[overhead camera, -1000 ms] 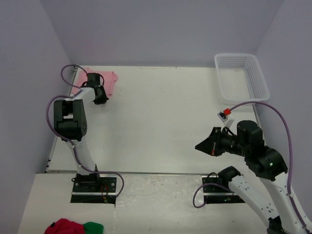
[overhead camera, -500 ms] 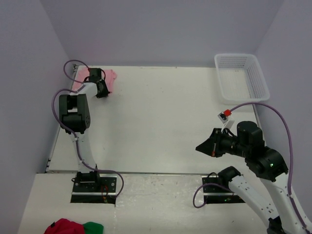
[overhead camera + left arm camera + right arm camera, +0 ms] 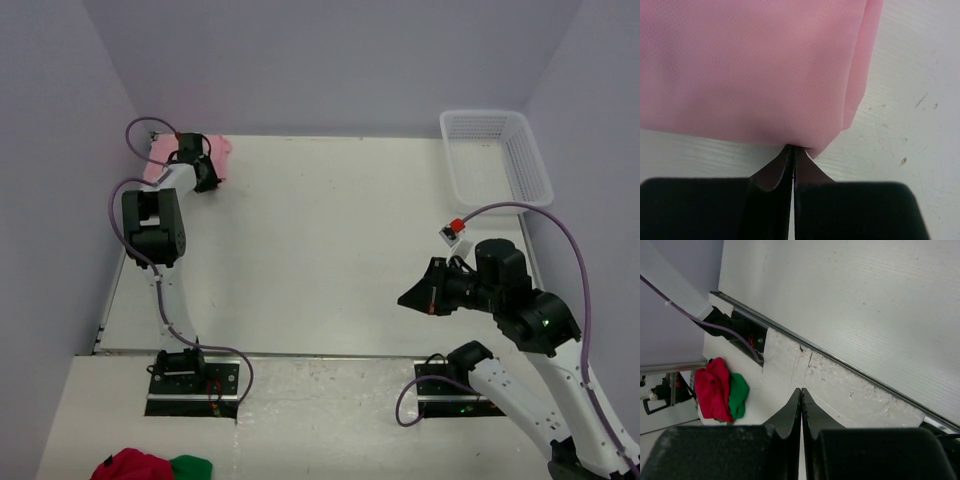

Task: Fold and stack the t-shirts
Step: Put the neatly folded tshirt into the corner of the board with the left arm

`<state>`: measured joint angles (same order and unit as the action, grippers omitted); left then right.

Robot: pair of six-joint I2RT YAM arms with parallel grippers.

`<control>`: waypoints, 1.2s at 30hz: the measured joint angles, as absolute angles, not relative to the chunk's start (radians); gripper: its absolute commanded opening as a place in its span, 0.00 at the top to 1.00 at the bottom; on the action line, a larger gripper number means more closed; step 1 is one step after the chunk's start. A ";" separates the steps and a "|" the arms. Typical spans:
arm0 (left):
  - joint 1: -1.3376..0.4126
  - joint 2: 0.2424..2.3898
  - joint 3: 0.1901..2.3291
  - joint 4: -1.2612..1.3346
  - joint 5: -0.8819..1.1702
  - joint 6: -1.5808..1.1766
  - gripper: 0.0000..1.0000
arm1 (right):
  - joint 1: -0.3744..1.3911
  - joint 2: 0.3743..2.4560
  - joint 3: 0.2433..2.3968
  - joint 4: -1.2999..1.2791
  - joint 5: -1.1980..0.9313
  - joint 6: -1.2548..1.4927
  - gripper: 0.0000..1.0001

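A folded light pink t-shirt (image 3: 222,150) lies in the table's far left corner; it fills the upper part of the left wrist view (image 3: 755,70). My left gripper (image 3: 207,180) is shut, and its tips (image 3: 792,149) press against the shirt's near folded edge. I cannot see any cloth between the jaws. My right gripper (image 3: 405,298) is shut and empty, held in the air above the near right of the table; in its own view (image 3: 801,390) it points down over the table's front edge.
A white plastic basket (image 3: 530,165) stands at the far right. Red and green cloths (image 3: 150,466) lie below the table's front edge at the left, also in the right wrist view (image 3: 715,387). Walls close in the left and far sides.
My left gripper has moved farther toward the far left corner, and the pink shirt has shifted that way with it. My right gripper has shifted slightly to the left.
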<state>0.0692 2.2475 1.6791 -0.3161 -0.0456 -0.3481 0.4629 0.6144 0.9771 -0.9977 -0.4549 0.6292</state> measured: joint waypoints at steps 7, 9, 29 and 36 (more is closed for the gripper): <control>0.099 2.256 1.692 -0.311 -0.034 -0.348 1.00 | 0.463 0.649 0.977 -0.987 -0.455 0.629 1.00; 0.102 2.256 1.690 -0.309 -0.028 -0.347 1.00 | 0.463 0.654 0.978 -0.983 -0.455 0.629 1.00; -0.157 1.622 0.942 -0.113 0.022 -0.445 0.68 | 0.475 0.660 0.921 -0.915 -0.434 0.621 0.97; -0.231 1.453 0.942 -0.068 0.023 -0.452 0.51 | 0.503 0.873 0.941 -0.866 -0.298 0.556 0.83</control>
<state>-0.2306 1.4532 0.9417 -0.0685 0.0235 -0.4522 0.5034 0.8730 0.9413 -0.8658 -0.2977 0.5564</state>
